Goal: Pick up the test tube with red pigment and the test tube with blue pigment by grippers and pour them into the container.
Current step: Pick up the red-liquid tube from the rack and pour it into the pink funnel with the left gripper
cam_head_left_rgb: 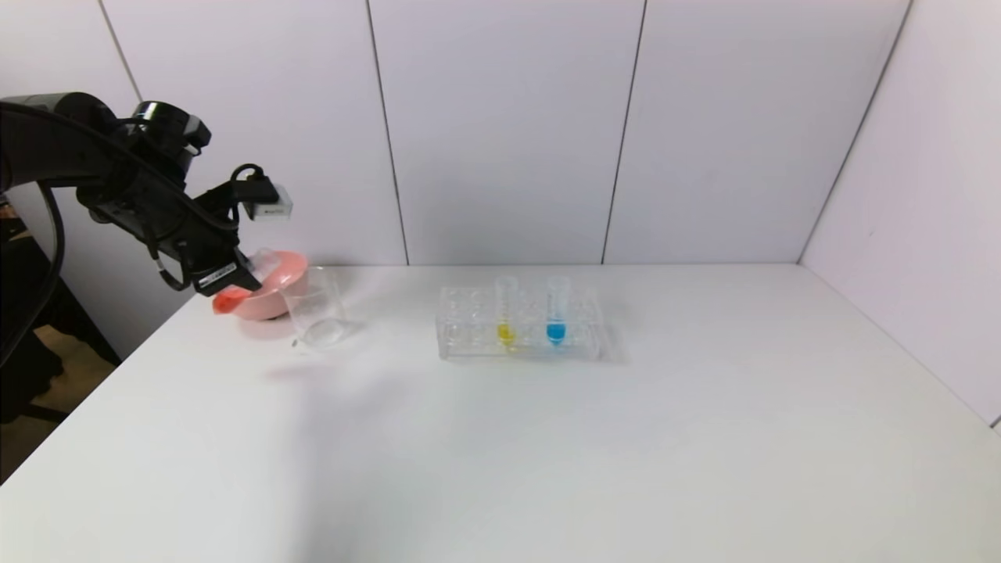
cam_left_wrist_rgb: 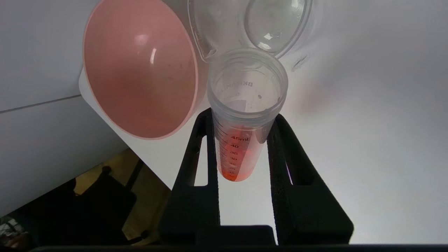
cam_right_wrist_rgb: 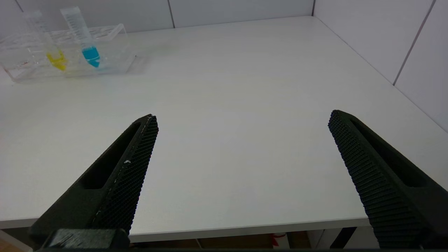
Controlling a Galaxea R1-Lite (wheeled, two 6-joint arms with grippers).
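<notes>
My left gripper (cam_head_left_rgb: 244, 280) is shut on the test tube with red pigment (cam_head_left_rgb: 231, 300) and holds it tilted above the table's far left, in front of the pink bowl. In the left wrist view the gripper (cam_left_wrist_rgb: 243, 115) clamps the graduated tube (cam_left_wrist_rgb: 241, 147). The orange-red liquid sits in the tip, and the open mouth points toward the container (cam_left_wrist_rgb: 276, 24), just short of its rim. The container, a clear glass beaker (cam_head_left_rgb: 314, 309), stands upright right of the bowl. The test tube with blue pigment (cam_head_left_rgb: 556, 313) stands in the clear rack (cam_head_left_rgb: 469, 328), also in the right wrist view (cam_right_wrist_rgb: 89, 52). My right gripper (cam_right_wrist_rgb: 243, 117) is open and empty over the table's near edge.
A pink bowl (cam_head_left_rgb: 274, 293) sits beside the beaker at the far left, also in the left wrist view (cam_left_wrist_rgb: 140, 70). A yellow-liquid tube (cam_head_left_rgb: 506, 313) stands in the rack left of the blue one. The table's left edge (cam_head_left_rgb: 117, 375) is close to the left gripper.
</notes>
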